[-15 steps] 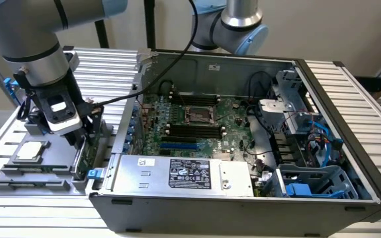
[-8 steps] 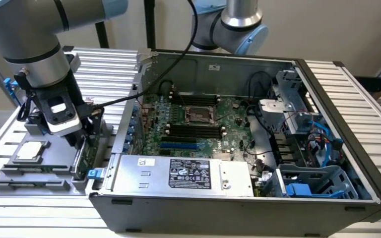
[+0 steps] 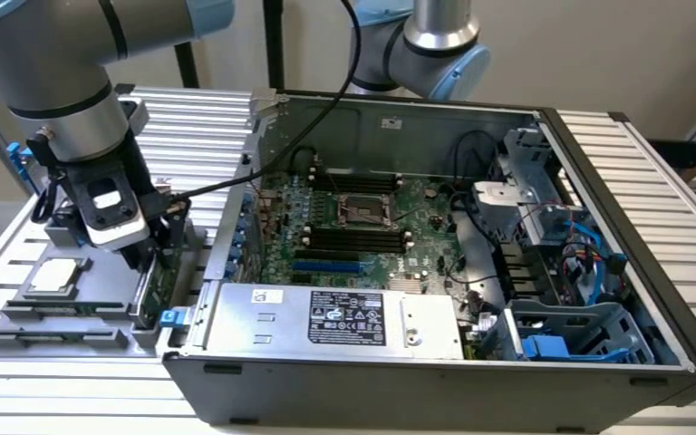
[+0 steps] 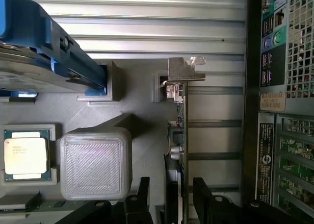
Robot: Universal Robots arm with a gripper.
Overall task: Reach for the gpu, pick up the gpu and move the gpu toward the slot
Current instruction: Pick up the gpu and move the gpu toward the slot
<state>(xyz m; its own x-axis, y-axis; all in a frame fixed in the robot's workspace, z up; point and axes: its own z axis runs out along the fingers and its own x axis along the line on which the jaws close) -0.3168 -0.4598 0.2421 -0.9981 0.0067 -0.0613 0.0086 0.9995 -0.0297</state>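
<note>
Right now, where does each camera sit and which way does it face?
Exterior view: sits high off the arm, looking down at a slant on the open case and the tray at the exterior view's left; the arm and gripper show.
Wrist view: rides on the wrist, looking down past the fingers onto the gpu, which stands on edge in the tray; the open fingers straddle it.
Shared: gpu, tray, processor, the case's side.
</note>
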